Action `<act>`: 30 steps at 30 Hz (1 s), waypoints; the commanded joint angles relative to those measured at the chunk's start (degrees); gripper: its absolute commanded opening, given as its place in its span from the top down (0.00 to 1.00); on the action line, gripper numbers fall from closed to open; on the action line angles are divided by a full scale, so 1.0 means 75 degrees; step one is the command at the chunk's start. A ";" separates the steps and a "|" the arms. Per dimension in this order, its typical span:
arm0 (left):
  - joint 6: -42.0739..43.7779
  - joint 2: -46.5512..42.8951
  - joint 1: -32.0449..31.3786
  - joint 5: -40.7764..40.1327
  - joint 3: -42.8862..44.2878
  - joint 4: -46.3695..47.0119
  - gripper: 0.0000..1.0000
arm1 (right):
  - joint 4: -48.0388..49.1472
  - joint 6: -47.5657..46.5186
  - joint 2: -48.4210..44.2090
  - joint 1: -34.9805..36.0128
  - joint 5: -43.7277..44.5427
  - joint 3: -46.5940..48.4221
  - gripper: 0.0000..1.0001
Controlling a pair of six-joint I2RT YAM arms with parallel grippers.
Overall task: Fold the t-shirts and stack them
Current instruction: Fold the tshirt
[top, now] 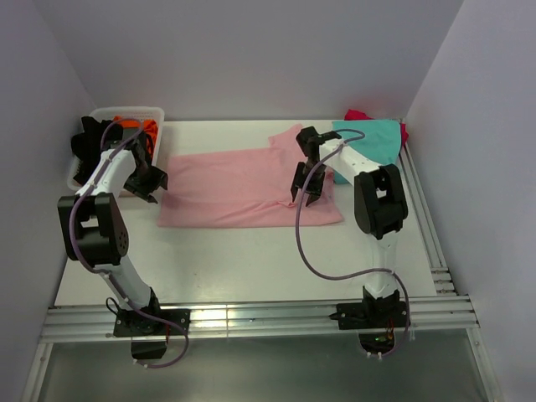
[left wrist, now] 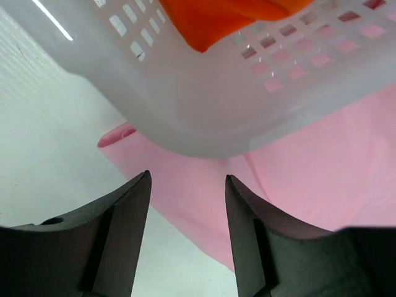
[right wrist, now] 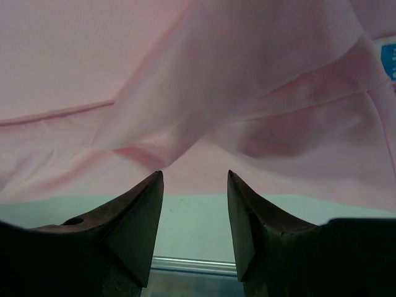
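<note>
Inside a pale-walled enclosure, a white tabletop [top: 251, 260] is carrying the day's laundry. A light pink short-sleeved cotton t-shirt [top: 234, 188] is lying partly folded across the middle, its long axis running left to right between the two arms. The left gripper [top: 151, 186] is hovering at the shirt's left edge, just beside the white perforated plastic basket [top: 134, 110], which is holding a crumpled orange t-shirt [top: 138, 126] and a black t-shirt [top: 88, 142]. Its fingers [left wrist: 124, 229] are standing apart with nothing between them, the pink hem lying just ahead and slightly to the right. The right gripper [top: 303, 188] is poised over the shirt's right end, near a sleeve. Its jaws are likewise parted and empty, with a raised fold of pink cloth just beyond the tips and bare tabletop showing below. A folded teal t-shirt [top: 377, 138] is resting on a magenta t-shirt [top: 358, 115] in the far right corner, well apart from the basket. Each arm is nearer its own end of the pink shirt, but the coming pinch looks set for the right end alone, likely ahead of a fold across the long axis.
</note>
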 commanded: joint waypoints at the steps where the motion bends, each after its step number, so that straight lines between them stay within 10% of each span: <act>1: 0.0259 -0.0573 -0.0060 -0.0006 -0.0172 0.0130 0.43 | 0.0116 0.0065 0.0146 -0.0031 0.0206 0.0615 0.47; 30: 0.0810 -0.0398 -0.0049 -0.0322 0.0226 -0.0174 0.47 | 0.0479 0.0229 0.0791 -0.0055 0.0324 0.0498 0.50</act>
